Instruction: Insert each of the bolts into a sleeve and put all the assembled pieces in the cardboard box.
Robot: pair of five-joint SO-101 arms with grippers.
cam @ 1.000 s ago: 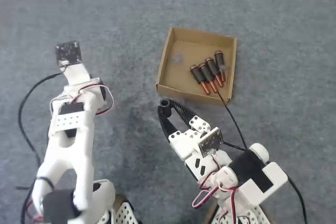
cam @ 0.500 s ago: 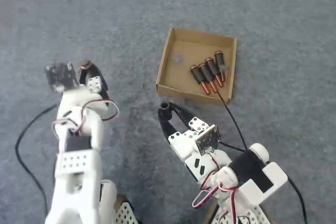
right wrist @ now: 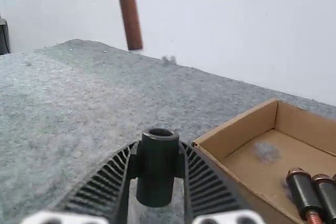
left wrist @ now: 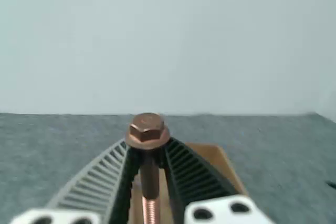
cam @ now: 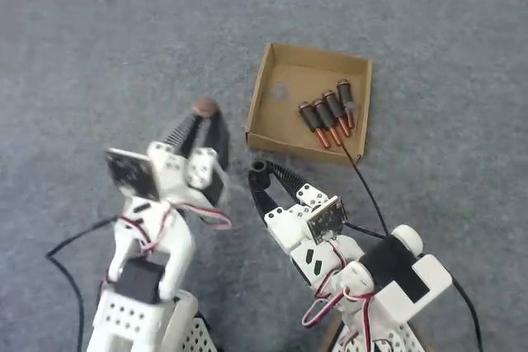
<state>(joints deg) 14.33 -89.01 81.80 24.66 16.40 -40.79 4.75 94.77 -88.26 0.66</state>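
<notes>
Grey carpet (cam: 82,47) covers the table, with a white wall (right wrist: 236,19) behind. My left gripper (left wrist: 147,153) is clamped on a copper bolt (left wrist: 147,129), head up, with the shank hanging down between the fingers. It is held above the carpet, near the box (cam: 289,144) but outside it. My right gripper (cam: 262,172) pinches a black sleeve (right wrist: 157,166) upright, bore facing up, just in front of the box's near wall. The two grippers are close but apart. Four assembled pieces (cam: 327,113) lie side by side inside the box.

Left gripper (cam: 204,115) clenched, right gripper (cam: 261,171) clenched
</notes>
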